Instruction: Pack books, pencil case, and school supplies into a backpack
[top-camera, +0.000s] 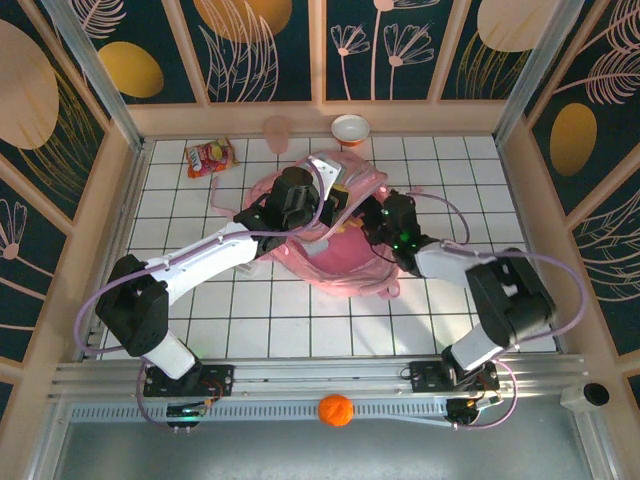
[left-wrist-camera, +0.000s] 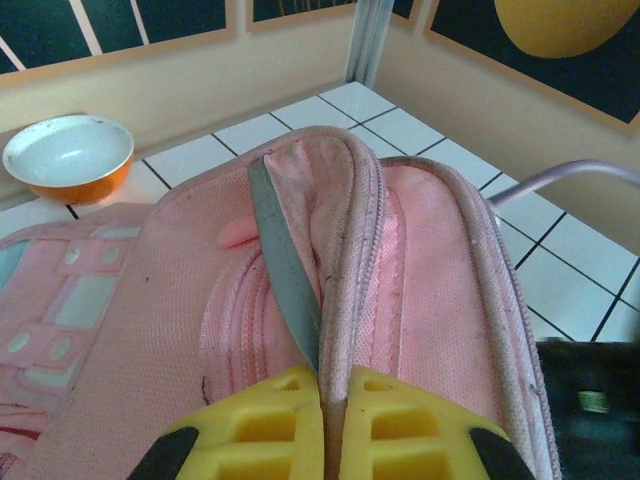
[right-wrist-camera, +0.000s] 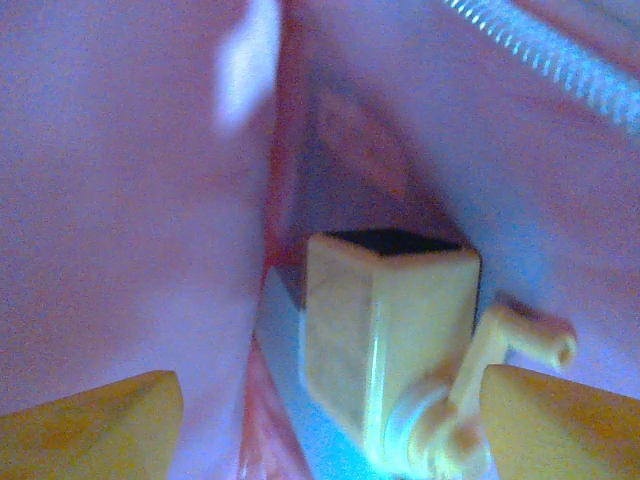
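backpack (top-camera: 340, 245) laid at counter (top-camera: 250, 310) centre | left gripper (left-wrist-camera: 322, 400) clenched on its opening rim, mouth kept lifted | right gripper (right-wrist-camera: 330, 380) released inside it, yellow block (right-wrist-camera: 385, 320) lying at its 12 o'clock | books, pencil case: packed or not, cannot be told | packing judged partly done

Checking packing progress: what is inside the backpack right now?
A tan-yellow block with a small crank lies inside the pink backpack, between the right gripper's open jaws. Anything deeper is hidden by fabric.

Tight backpack (right-wrist-camera: 120, 200) walls around tan block (right-wrist-camera: 385, 320)
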